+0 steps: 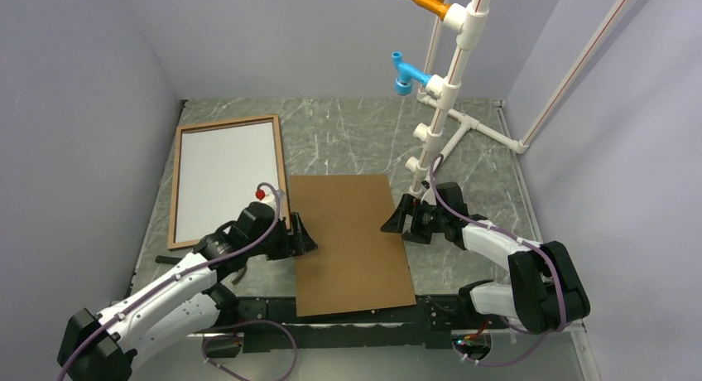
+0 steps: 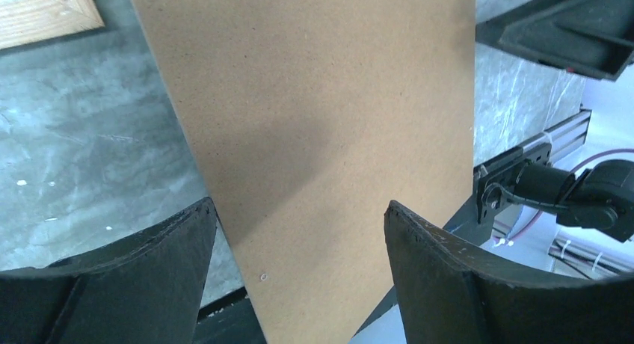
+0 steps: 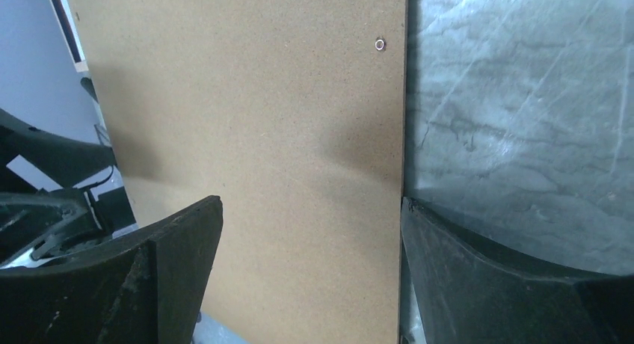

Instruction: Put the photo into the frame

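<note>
Marble tabletop [image 1: 348, 141], frame [image 1: 228, 122] left of left gripper [image 1: 303, 234]

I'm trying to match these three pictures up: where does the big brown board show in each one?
Top view: the brown board is in the middle.
Left wrist view: the board fills the centre, top to bottom.
Right wrist view: the board covers the left and middle.
Shared landmark: the grey marbled table, left of the board in the left wrist view, right of it in the right.
</note>
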